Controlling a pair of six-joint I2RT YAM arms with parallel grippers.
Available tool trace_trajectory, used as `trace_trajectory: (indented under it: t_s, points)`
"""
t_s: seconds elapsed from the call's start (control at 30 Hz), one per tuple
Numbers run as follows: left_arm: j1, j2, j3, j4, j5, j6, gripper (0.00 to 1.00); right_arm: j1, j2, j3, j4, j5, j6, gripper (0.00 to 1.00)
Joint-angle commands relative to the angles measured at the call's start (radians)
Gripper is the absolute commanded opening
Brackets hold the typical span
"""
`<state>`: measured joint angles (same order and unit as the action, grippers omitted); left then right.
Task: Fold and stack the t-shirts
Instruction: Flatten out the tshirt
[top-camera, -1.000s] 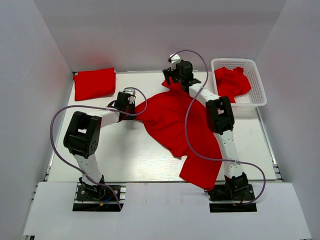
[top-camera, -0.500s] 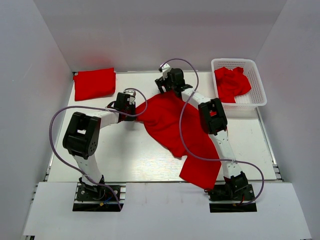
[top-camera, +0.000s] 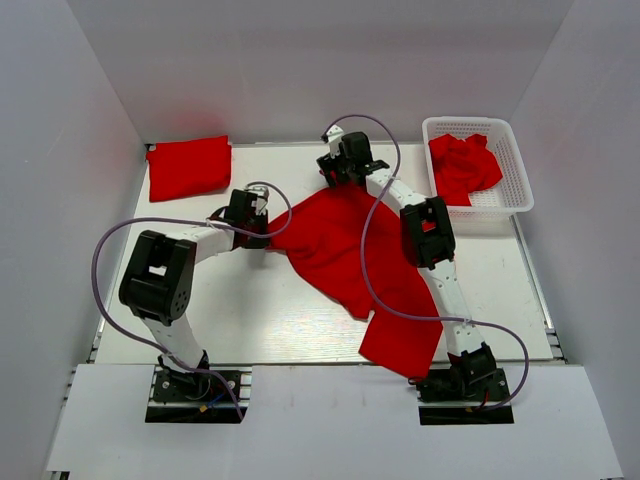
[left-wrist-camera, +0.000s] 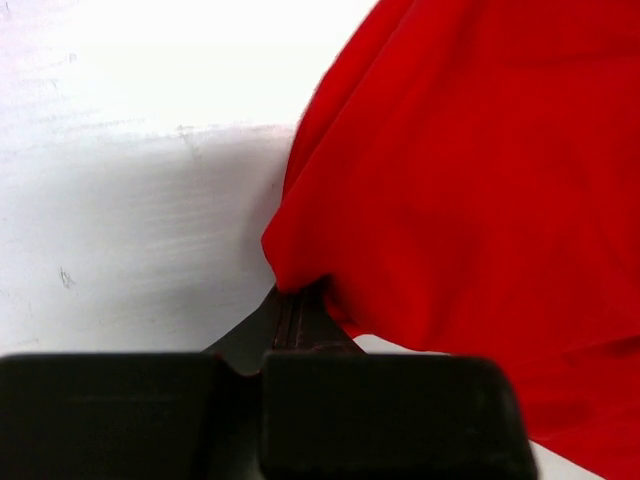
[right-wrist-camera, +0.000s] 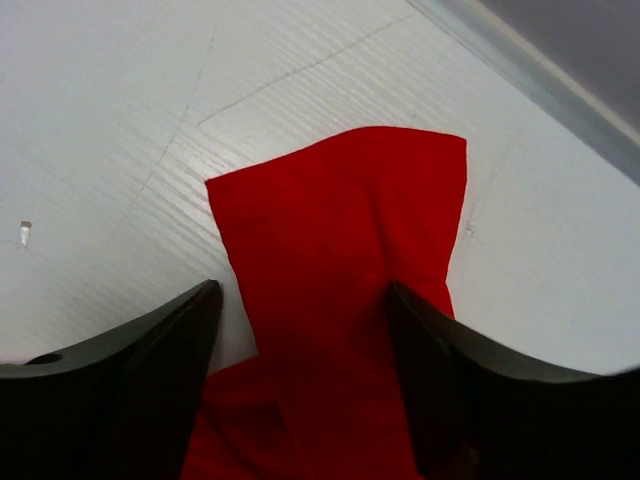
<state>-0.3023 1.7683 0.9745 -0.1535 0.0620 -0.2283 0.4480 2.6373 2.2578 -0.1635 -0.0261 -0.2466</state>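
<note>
The soft cloth t-shirt spread mid-table (top-camera: 340, 245) is a plain bright red with no print. So are the folded cloth t-shirt at the far left (top-camera: 190, 167) and the crumpled cloth t-shirt (top-camera: 463, 165) in the white plastic lattice basket (top-camera: 517, 185). The flat table (top-camera: 250, 310) is white, with faint grey scuffs in the wrist views. The left arm (top-camera: 200, 238) and right arm (top-camera: 452, 290) are white with black joints and trail thin purple cables (top-camera: 96, 265). The left gripper (left-wrist-camera: 297, 300) looks black, though it is in shadow. The right gripper (right-wrist-camera: 303, 295) has dark grey-black fingers.
</note>
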Motion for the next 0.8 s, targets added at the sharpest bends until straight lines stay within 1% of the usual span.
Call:
trace_trajectory:
  t_s: [0.0, 0.03, 0.07, 0.1, 0.13, 0.2, 0.23, 0.27, 0.3, 0.33, 0.37, 0.4, 0.43, 0.47, 0.5, 0.57, 0.6, 0.63, 0.67, 0.7, 0.77]
  points:
    - [0.003, -0.072, -0.022, -0.014, 0.004, 0.003, 0.0, 0.004, -0.01, -0.012, -0.145, 0.021, -0.019, 0.71]
    - [0.003, -0.082, -0.022, -0.014, 0.004, 0.003, 0.0, 0.004, -0.01, -0.012, -0.134, 0.022, -0.013, 0.64]
    - [0.003, -0.082, -0.031, -0.014, 0.004, 0.003, 0.0, 0.004, -0.025, -0.026, -0.122, 0.022, -0.011, 0.54]
    - [0.003, -0.095, -0.04, -0.014, -0.005, 0.003, 0.0, -0.006, -0.03, -0.032, -0.11, 0.05, 0.003, 0.34]
    - [0.003, -0.105, -0.04, -0.014, -0.005, 0.003, 0.0, 0.003, -0.034, -0.044, -0.044, 0.064, 0.044, 0.34]
    - [0.003, -0.105, -0.04, -0.014, -0.005, 0.003, 0.0, 0.004, -0.065, -0.076, 0.03, 0.064, 0.091, 0.34]
    - [0.003, -0.116, -0.04, -0.014, -0.016, 0.003, 0.0, 0.001, -0.072, -0.083, 0.05, 0.064, 0.118, 0.32]
    - [0.003, -0.116, -0.04, -0.014, -0.016, 0.003, 0.0, 0.001, -0.086, -0.092, 0.118, 0.068, 0.128, 0.32]
    - [0.003, -0.116, -0.04, -0.014, -0.028, 0.003, 0.0, 0.001, -0.102, -0.096, 0.14, 0.066, 0.148, 0.24]
    - [0.003, -0.116, -0.04, -0.023, -0.042, 0.003, 0.0, -0.002, -0.121, -0.102, 0.151, 0.068, 0.156, 0.17]
    - [0.003, -0.116, -0.03, -0.033, -0.042, 0.003, 0.0, -0.002, -0.129, -0.113, 0.236, 0.072, 0.168, 0.15]
    - [0.003, -0.116, -0.017, -0.034, -0.057, 0.003, 0.0, 0.001, -0.16, -0.127, 0.257, 0.071, 0.171, 0.13]
    - [0.003, -0.116, -0.017, -0.046, -0.073, 0.003, 0.0, 0.0, -0.172, -0.135, 0.277, 0.072, 0.173, 0.03]
    - [0.003, -0.116, -0.002, -0.057, -0.082, 0.003, 0.0, -0.002, -0.183, -0.153, 0.324, 0.075, 0.176, 0.0]
    - [0.003, -0.116, 0.013, -0.057, -0.082, 0.003, 0.0, -0.002, -0.197, -0.162, 0.338, 0.095, 0.182, 0.0]
    - [0.003, -0.116, 0.041, -0.086, -0.143, -0.011, 0.0, -0.008, -0.25, -0.204, 0.367, 0.101, 0.178, 0.0]
    - [0.003, -0.116, 0.055, -0.098, -0.196, -0.011, 0.0, -0.008, -0.285, -0.217, 0.39, 0.106, 0.168, 0.0]
    - [0.003, -0.116, 0.091, -0.115, -0.233, -0.026, 0.0, -0.012, -0.299, -0.268, 0.412, 0.135, 0.168, 0.0]
    - [0.003, -0.107, 0.114, -0.157, -0.269, -0.026, 0.0, -0.014, -0.36, -0.289, 0.426, 0.144, 0.165, 0.0]
    - [0.003, -0.096, 0.139, -0.178, -0.331, -0.04, 0.0, -0.02, -0.381, -0.309, 0.45, 0.172, 0.155, 0.0]
    - [0.003, -0.096, 0.21, -0.208, -0.387, -0.04, 0.0, -0.025, -0.465, -0.372, 0.458, 0.267, 0.152, 0.0]
